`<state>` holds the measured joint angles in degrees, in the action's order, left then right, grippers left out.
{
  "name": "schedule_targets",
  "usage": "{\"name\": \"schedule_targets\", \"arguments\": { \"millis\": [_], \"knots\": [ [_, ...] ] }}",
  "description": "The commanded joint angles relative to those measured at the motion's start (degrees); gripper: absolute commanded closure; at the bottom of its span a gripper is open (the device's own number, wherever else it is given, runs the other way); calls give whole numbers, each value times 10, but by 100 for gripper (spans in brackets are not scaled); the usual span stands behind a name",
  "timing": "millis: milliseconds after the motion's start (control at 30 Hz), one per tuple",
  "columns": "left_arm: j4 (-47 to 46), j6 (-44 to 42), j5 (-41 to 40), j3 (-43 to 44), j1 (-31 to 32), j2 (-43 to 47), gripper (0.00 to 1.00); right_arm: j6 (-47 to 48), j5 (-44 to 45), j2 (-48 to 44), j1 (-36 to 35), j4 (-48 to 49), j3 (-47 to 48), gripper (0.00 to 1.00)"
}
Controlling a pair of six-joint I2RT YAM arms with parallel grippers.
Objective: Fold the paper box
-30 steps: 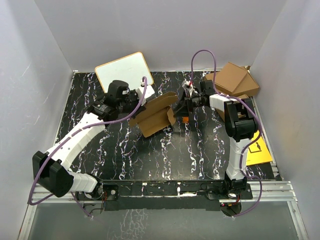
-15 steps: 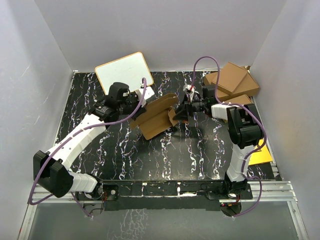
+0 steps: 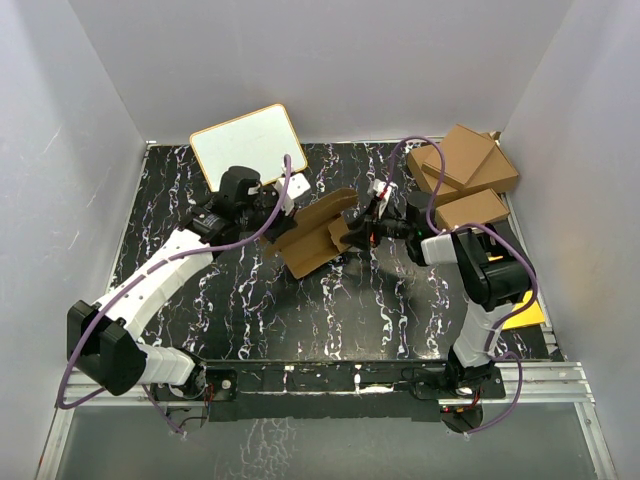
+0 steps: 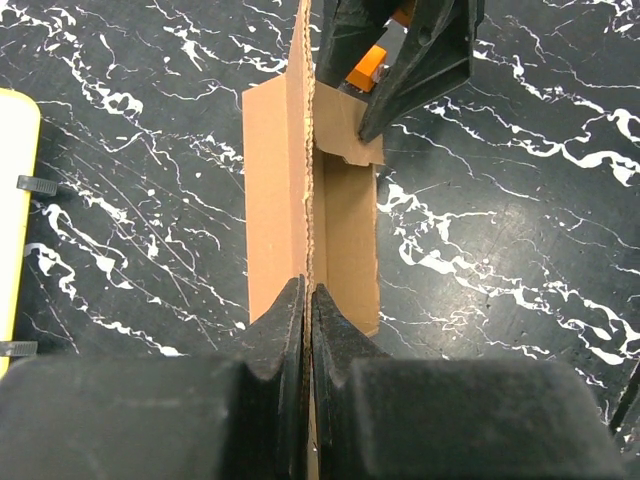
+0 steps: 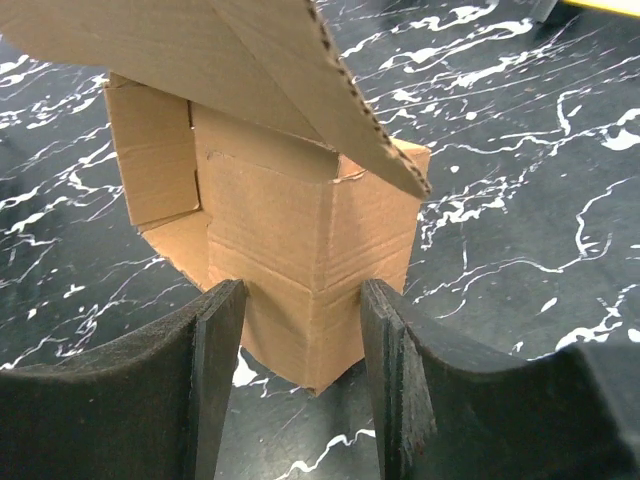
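Partly folded brown paper box (image 3: 315,235), flaps raised; left gripper (image 4: 308,296) pinching an edge; right gripper (image 5: 301,300) half-open, straddling corner

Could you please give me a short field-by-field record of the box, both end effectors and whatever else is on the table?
task item: paper box, brown cardboard, partly folded, mid-table
left end effector: shut on a panel edge of the box
right end effector: jaws apart astride the box's folded end; contact unclear
far left: whiteboard
far right: larger brown cartons
right edge: yellow sheet, partly hidden by the right arm
surface: black marbled table
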<state>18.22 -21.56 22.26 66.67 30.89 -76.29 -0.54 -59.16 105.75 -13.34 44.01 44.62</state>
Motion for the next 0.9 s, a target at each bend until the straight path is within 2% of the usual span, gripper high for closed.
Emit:
{"name": "schedule_targets", "arguments": {
  "millis": [0, 267, 700, 867],
  "knots": [
    [-10, 23, 19, 3, 8, 11, 100, 11, 69, -23, -14, 107, -10, 47],
    [-10, 39, 28, -2, 9, 15, 100, 28, 107, -15, -26, 92, -7, 49],
    [17, 62, 43, 11, 9, -3, 100, 19, 137, 14, -41, 173, -21, 62],
    [25, 80, 46, 27, 5, -14, 100, 18, 142, 19, -41, 190, -23, 70]
  ]
}}
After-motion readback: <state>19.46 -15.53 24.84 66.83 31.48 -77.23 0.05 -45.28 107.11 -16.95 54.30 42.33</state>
